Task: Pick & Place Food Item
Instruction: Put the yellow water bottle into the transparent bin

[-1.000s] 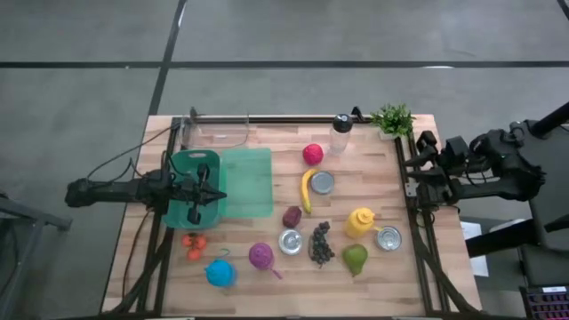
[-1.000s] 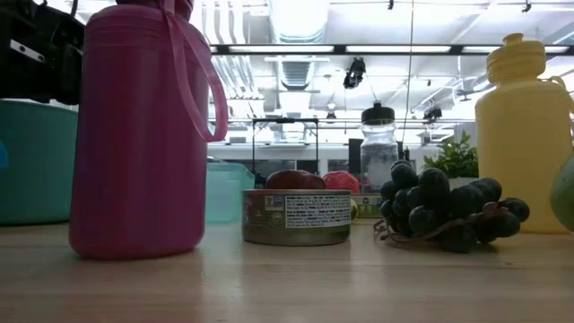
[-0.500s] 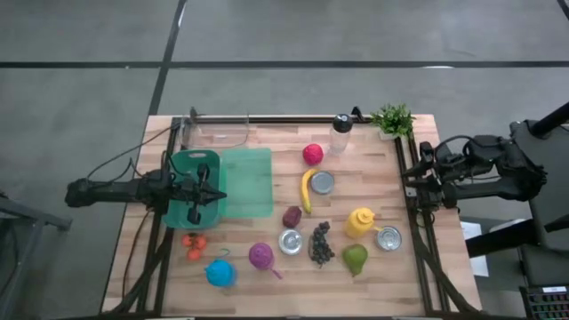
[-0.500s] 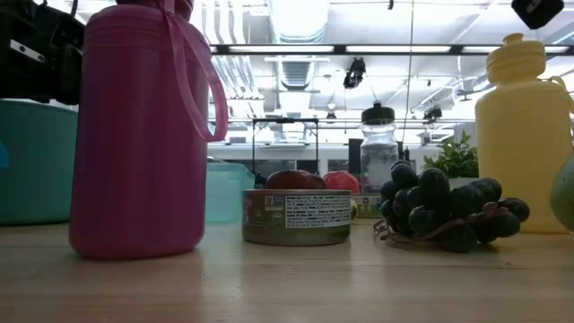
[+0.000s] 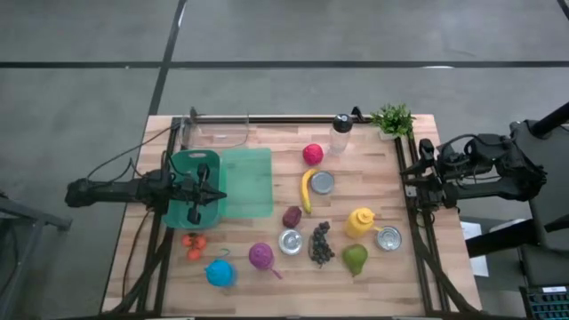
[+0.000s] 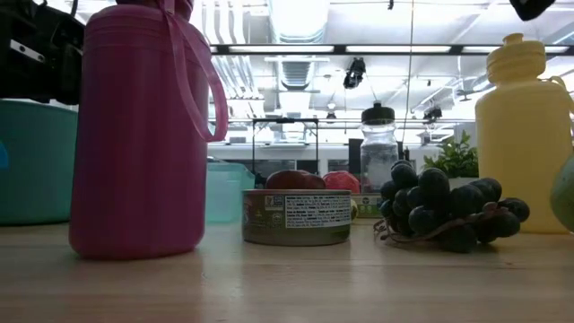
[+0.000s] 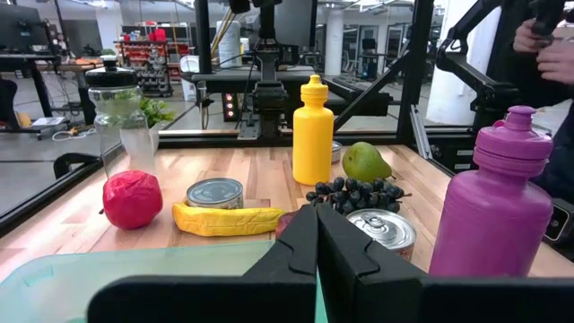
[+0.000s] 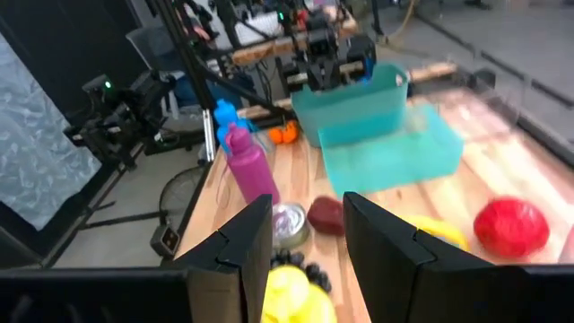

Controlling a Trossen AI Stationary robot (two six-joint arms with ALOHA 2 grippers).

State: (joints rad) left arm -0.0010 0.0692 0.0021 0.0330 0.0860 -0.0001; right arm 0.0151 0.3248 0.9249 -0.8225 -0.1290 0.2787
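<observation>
Quick look at the table (image 5: 373, 293) from above. The left gripper (image 7: 316, 212) sits over the dark green bin (image 5: 180, 165) on the left side. Its fingers are pinched fully together and hold nothing. The right gripper (image 8: 307, 213) hangs at the table's right edge, just beside the frame rail. There's a narrow gap between its fingers, and nothing in it either.

All the food is out on the wood, and neither arm is touching any of it. The banana (image 5: 306, 190) lies mid-table, right next to a can (image 5: 322, 182). A red round fruit (image 5: 312, 154) is behind it, near the clear bottle (image 5: 340, 133). A dark reddish fruit (image 5: 292, 216) sits just off the banana's front end. The grapes (image 5: 320, 244) are in the front row, between another can (image 5: 290, 241) and the pear (image 5: 356, 259). The yellow bottle (image 5: 360, 221) stands just behind the pear, and a third can (image 5: 388, 237) is to its right.

On the left front there are three small orange fruits (image 5: 194, 246), then a blue bottle (image 5: 220, 272) and a purple bottle (image 5: 260, 256). A pale green tray (image 5: 246, 182) lies flat right against the bin. A small potted plant (image 5: 392, 118) sits in the back right corner.
</observation>
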